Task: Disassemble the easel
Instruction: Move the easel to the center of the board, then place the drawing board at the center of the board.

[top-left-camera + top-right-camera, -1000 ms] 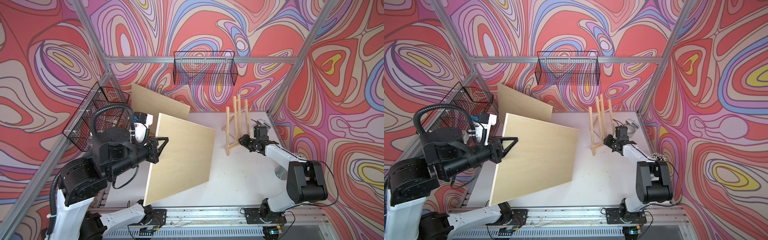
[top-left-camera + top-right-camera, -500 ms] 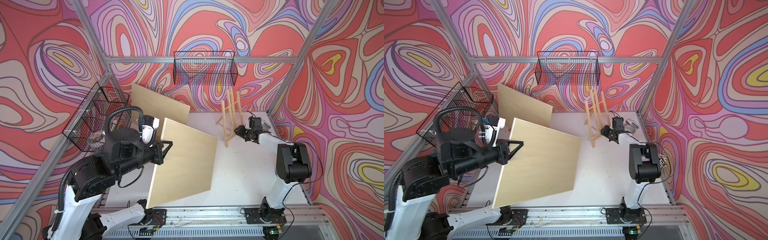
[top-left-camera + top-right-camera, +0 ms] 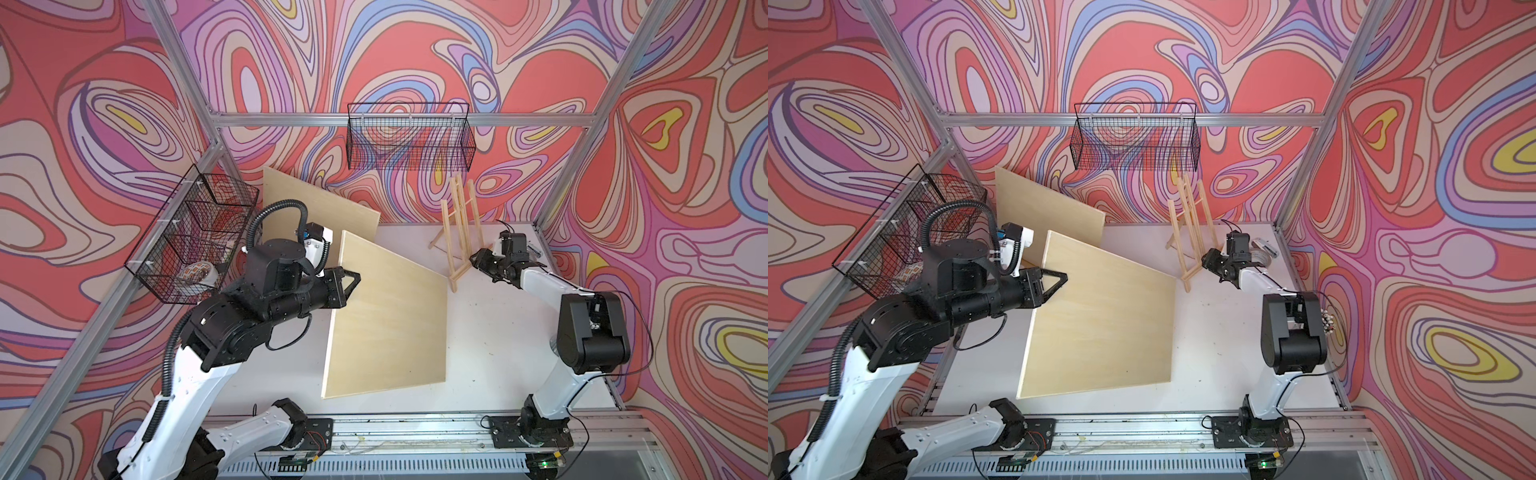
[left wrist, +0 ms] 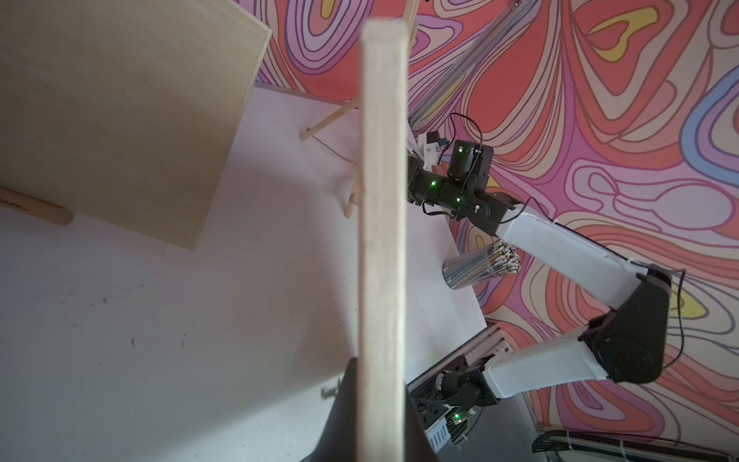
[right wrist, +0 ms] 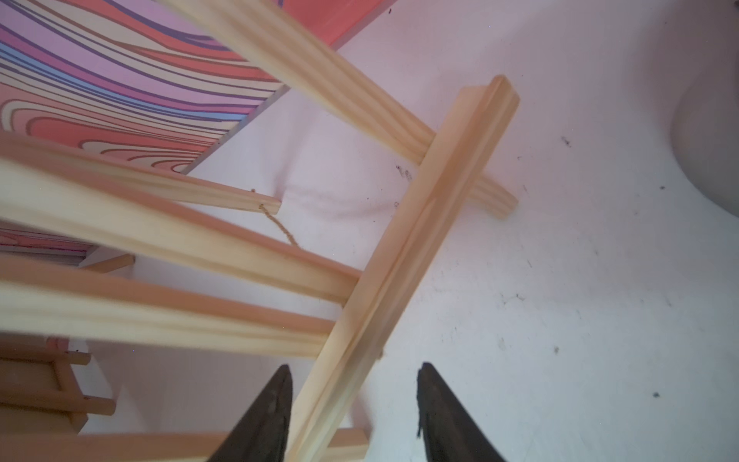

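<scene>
The small wooden easel (image 3: 459, 232) (image 3: 1190, 232) stands at the back right of the white table, near the wall. My right gripper (image 3: 473, 259) (image 3: 1206, 259) is at its lower end. In the right wrist view the easel's ledge bar (image 5: 424, 240) runs between the right gripper's (image 5: 354, 384) open jaws, close to one finger and clear of the other. My left gripper (image 3: 340, 286) (image 3: 1044, 286) is shut on the edge of a large pale wooden board (image 3: 386, 316) (image 3: 1100, 320), held tilted above the table. The left wrist view shows that board edge-on (image 4: 382, 240) between the left gripper's (image 4: 380, 400) fingers.
A second wooden board (image 3: 307, 208) leans on the back wall. A black wire basket (image 3: 409, 137) hangs on the back wall, another (image 3: 195, 241) on the left frame. A cup of sticks (image 4: 480, 266) stands by the right wall behind my right arm.
The right arm shifted the easel back toward the wall and its jaws have widened around the ledge. The left arm swung the held board a little to the right.
</scene>
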Controlling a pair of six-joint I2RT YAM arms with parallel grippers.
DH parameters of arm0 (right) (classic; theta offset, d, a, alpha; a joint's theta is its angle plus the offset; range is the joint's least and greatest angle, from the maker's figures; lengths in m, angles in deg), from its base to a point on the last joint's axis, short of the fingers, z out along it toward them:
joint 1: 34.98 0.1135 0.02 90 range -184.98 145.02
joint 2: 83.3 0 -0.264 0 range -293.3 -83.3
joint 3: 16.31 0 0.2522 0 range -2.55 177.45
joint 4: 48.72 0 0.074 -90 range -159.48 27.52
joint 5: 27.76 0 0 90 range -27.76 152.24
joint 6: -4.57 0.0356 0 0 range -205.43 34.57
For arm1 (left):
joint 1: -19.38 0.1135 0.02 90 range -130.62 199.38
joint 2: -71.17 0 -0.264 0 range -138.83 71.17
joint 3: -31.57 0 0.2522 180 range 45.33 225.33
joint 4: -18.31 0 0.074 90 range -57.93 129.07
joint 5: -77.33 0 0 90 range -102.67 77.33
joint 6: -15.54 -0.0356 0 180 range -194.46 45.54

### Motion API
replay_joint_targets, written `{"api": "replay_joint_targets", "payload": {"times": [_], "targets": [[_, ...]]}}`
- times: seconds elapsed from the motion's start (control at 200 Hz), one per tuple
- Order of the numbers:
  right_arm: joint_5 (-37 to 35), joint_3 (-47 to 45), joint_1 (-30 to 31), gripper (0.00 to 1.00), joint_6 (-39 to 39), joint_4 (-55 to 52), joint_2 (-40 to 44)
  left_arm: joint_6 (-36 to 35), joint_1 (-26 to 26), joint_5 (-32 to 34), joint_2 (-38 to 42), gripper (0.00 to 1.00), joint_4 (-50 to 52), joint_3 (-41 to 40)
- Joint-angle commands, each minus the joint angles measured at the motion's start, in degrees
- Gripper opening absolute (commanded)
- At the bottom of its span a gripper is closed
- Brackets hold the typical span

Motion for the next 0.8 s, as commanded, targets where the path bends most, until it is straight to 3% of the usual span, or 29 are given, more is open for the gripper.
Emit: {"api": "replay_joint_targets", "payload": {"times": [0.0,0.185,0.446,0.791], "targets": [[-0.2,-1.9,-0.1,0.53,1.2,-2.2,5.5,10.4,4.5,-11.2,0.8,0.00,-19.5,-2.0],[0.5,-7.2,-0.2,0.54,3.4,-3.8,13.5,16.2,10.0,-17.9,0.0,0.00,-25.3,-8.0],[4.3,-15.3,-0.1,0.54,5.3,-3.7,21.8,21.4,12.0,-22.4,0.1,0.00,-32.2,-17.3],[4.8,-20.7,-0.2,0.55,4.0,-2.1,23.6,16.8,14.2,-22.3,4.4,0.00,-22.6,-21.8]]}}
